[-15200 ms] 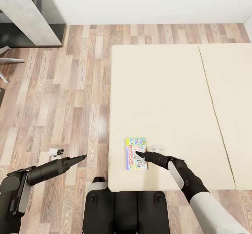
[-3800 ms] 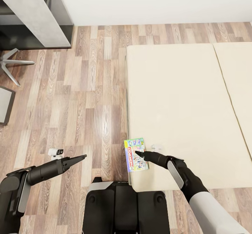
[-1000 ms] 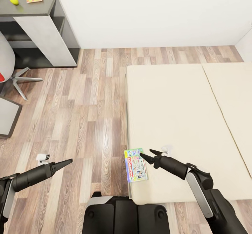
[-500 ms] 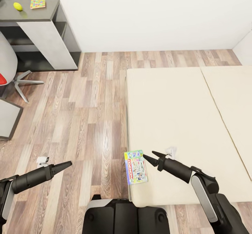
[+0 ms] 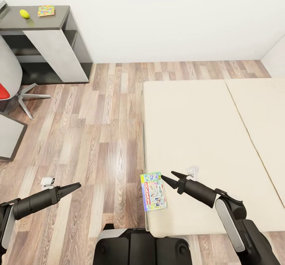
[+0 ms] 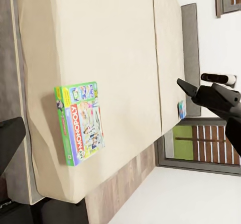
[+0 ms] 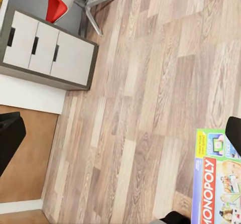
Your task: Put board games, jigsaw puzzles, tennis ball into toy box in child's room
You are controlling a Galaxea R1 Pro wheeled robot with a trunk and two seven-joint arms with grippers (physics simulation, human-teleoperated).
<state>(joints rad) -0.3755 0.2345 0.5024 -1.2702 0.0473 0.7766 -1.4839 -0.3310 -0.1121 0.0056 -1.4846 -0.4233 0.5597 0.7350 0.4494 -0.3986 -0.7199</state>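
At the near left corner of the bed [image 5: 206, 138], a green-edged board game [image 5: 153, 185] lies flat on the beige mattress, its left edge reaching slightly past the mattress side over the wood-plank floor [image 5: 99, 138]. The right end effector [image 5: 172, 176] hovers just beside the box's upper right corner, its two dark fingers spread a little and gripping nothing; whether a tip touches the lid cannot be told. In the left wrist view the same box [image 6: 80, 122] sits near the mattress corner, with the right end effector [image 6: 187, 87] well apart from it in that picture and a small blue box [image 6: 181, 109] at the far edge of the bed by the grey headboard [image 6: 190, 53]. The right wrist view catches the printed lid [image 7: 217, 184] and, across the floor, the white drawers [image 7: 37, 48] of the desk.

The left end effector [image 5: 73, 186] hangs over bare floor, well apart from the bed; its fingers are spread open, empty. Far across the room, on the dark-grey cabinet section of the desk [image 5: 35, 18], rest the tennis ball [image 5: 24, 14] and, near it, a jigsaw puzzle [image 5: 46, 10]. A swivel chair [image 5: 12, 86] with a red seat stands by the desk, its star base on the floor between the robot and the cabinet. A grey panel [image 5: 8, 136] lies at the left edge.
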